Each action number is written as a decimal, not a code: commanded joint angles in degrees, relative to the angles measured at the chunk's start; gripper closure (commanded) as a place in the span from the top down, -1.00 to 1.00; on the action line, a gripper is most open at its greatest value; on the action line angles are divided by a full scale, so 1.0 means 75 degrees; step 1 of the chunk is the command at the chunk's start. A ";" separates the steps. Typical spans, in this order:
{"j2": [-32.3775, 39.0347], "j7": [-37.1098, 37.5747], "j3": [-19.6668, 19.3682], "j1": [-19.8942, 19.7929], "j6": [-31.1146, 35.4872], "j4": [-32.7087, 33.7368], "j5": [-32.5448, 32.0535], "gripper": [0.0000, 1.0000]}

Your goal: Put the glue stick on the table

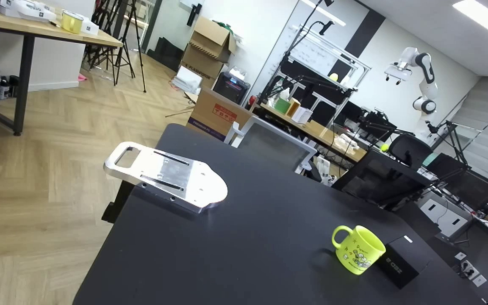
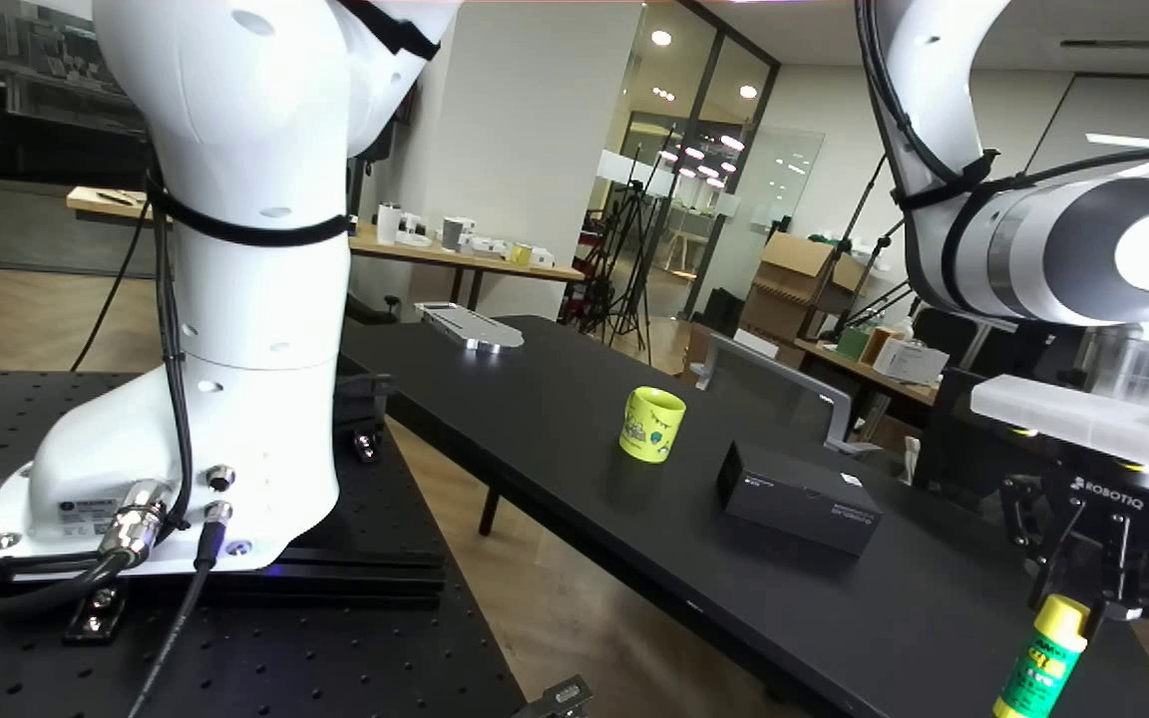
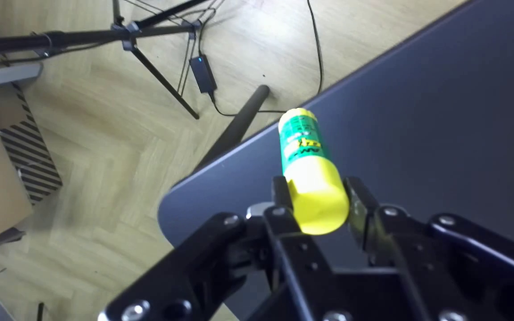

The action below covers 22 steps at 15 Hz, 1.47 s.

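Observation:
My gripper (image 3: 317, 191) is shut on the glue stick (image 3: 304, 140), which has a green label and yellow ends. The fingers grip it at its yellow cap. In an exterior view the gripper (image 2: 1081, 603) points down at the right edge, with the glue stick (image 2: 1040, 666) hanging tilted from it. Its lower end meets the bottom of that frame. The matte black table (image 3: 440, 116) lies beneath it in the wrist view, and the table also shows in both exterior views (image 1: 235, 241) (image 2: 545, 399). The stick does not touch the table top.
A yellow-green mug (image 1: 358, 250) (image 2: 652, 426) and a black box (image 1: 400, 264) (image 2: 799, 499) stand on the table. A silver metal plate (image 1: 172, 171) (image 2: 472, 327) lies at its far end. The table's rounded corner (image 3: 172, 205) is near the gripper. A chair (image 1: 269, 144) stands alongside.

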 commanded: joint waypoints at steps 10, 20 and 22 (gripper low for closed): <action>0.1848 -0.0250 0.1270 -0.0669 -0.0024 0.2194 0.2068 -0.82; 0.2034 -0.0126 0.1167 -0.0618 -0.0198 0.2575 0.1800 0.44; 0.1670 -0.0117 0.1087 -0.0548 -0.0131 0.2270 0.1701 0.72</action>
